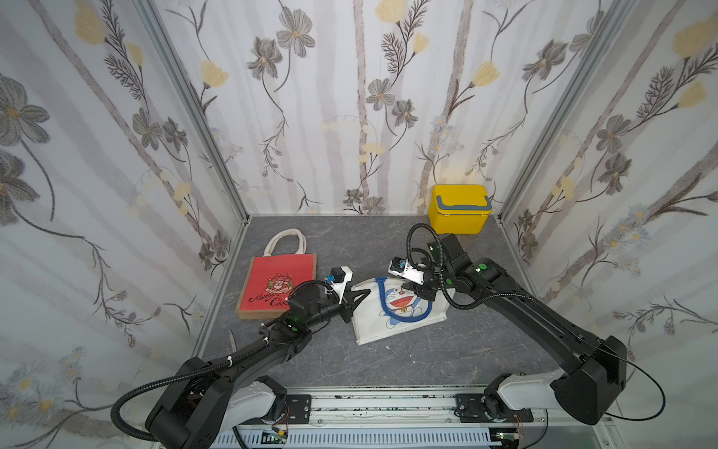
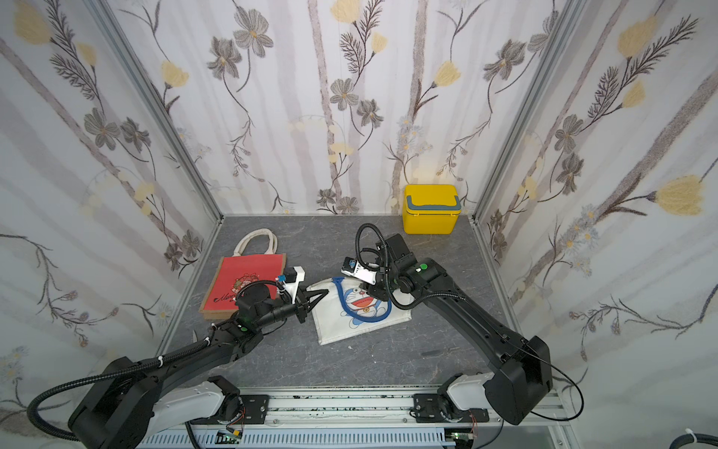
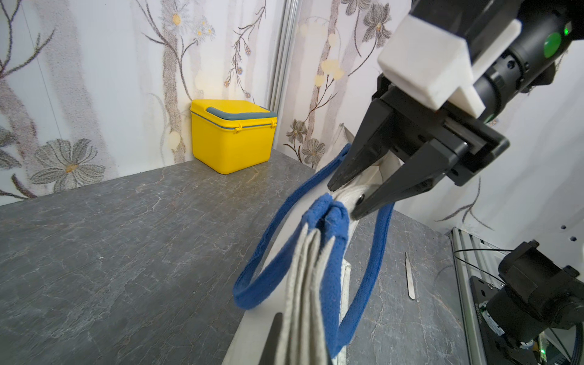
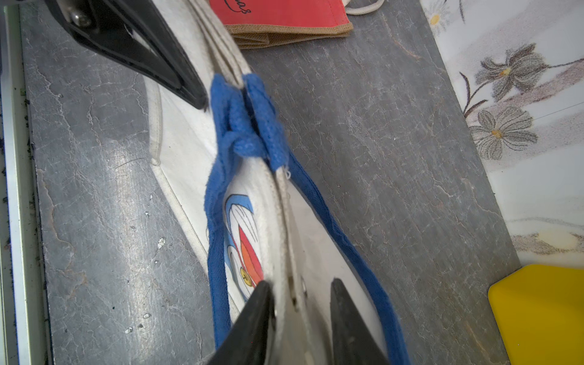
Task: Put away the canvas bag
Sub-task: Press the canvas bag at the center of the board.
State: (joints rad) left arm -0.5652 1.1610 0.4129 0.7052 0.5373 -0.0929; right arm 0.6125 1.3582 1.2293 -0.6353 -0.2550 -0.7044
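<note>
Out in the middle of the grey bench [image 1: 388, 361] lies the white canvas bag [image 1: 400, 311], cartoon side up, its top edge raised between the two arms. The left end effector [image 1: 361, 295] is clamped on one end of that edge. The right end effector [image 3: 343, 202] straddles the other end, jaws slightly apart around the cloth. A red bag [image 1: 277, 285] lies near it, and a yellow box [image 1: 458, 210] sits in the far corner.

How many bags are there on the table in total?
2. A red bag lies flat near the left wall. A white cartoon bag with blue handles is at the centre. No other bag shows, though the closed yellow box hides its contents.
</note>
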